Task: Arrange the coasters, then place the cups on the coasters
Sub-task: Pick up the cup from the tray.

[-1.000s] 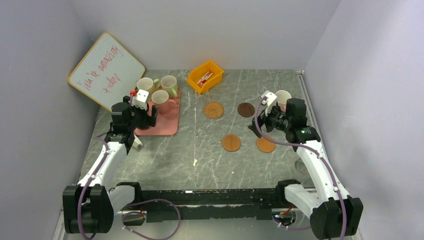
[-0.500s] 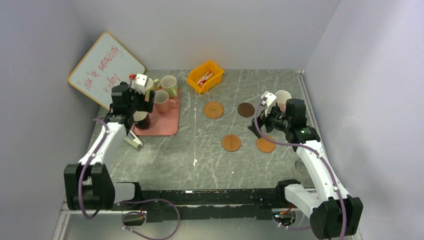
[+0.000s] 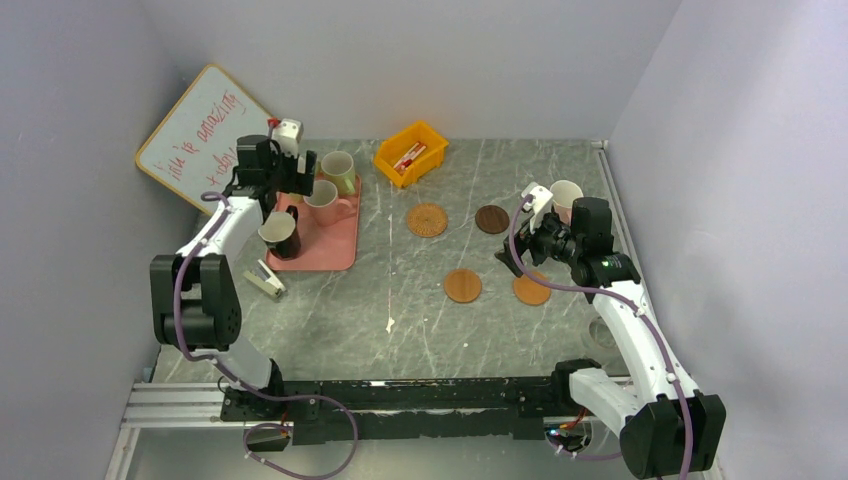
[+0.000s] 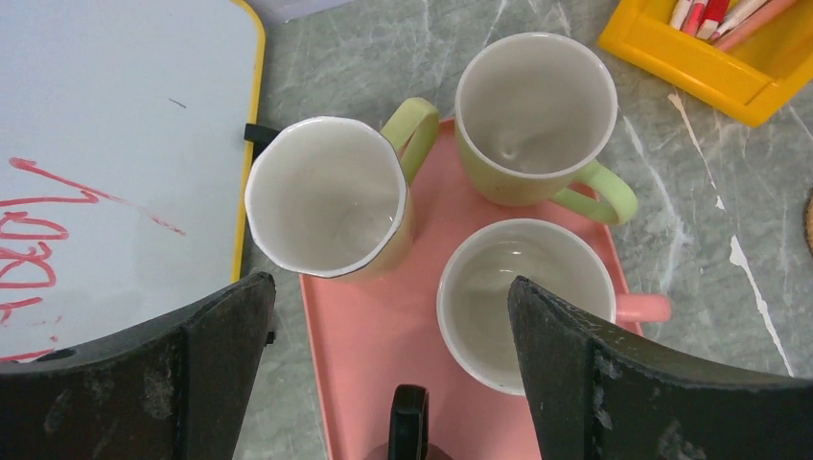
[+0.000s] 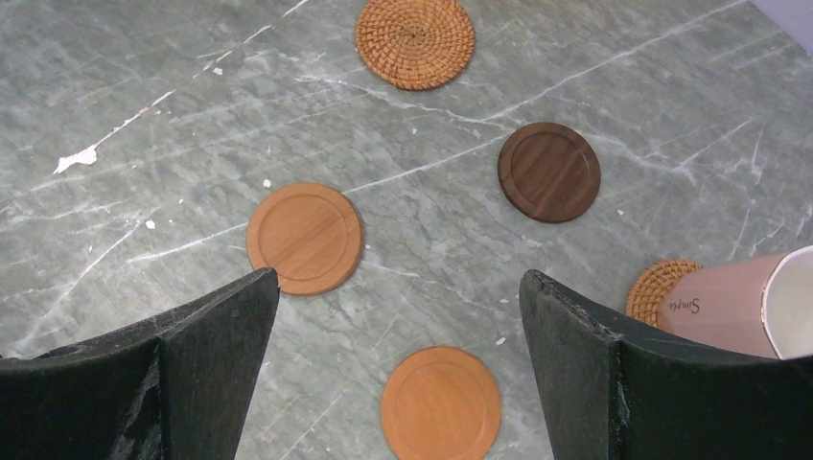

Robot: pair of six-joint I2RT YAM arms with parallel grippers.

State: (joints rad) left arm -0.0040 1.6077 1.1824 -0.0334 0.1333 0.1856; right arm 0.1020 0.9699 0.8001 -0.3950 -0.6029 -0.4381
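Three cups stand at the far end of the pink tray (image 4: 374, 374): two pale green ones (image 4: 331, 196) (image 4: 534, 105) and a pale pink one (image 4: 499, 287). A black cup (image 3: 280, 232) stands nearer on the tray. My left gripper (image 4: 388, 297) hovers open above the tray between these cups, holding nothing. On the table lie a woven coaster (image 5: 415, 41), a dark brown one (image 5: 549, 172) and two orange ones (image 5: 305, 238) (image 5: 441, 402). Another pink cup (image 5: 738, 302) stands on a second woven coaster (image 5: 657, 292). My right gripper (image 5: 398, 283) hangs open and empty above the orange coasters.
A yellow bin (image 3: 410, 152) with small items sits at the back. A whiteboard (image 3: 210, 140) leans against the left wall beside the tray. A small stapler-like object (image 3: 265, 280) lies in front of the tray. Side walls stand close on both sides.
My left arm has swung back, from over the tray's near end to above the far cups, uncovering the black cup. The right arm has not moved.
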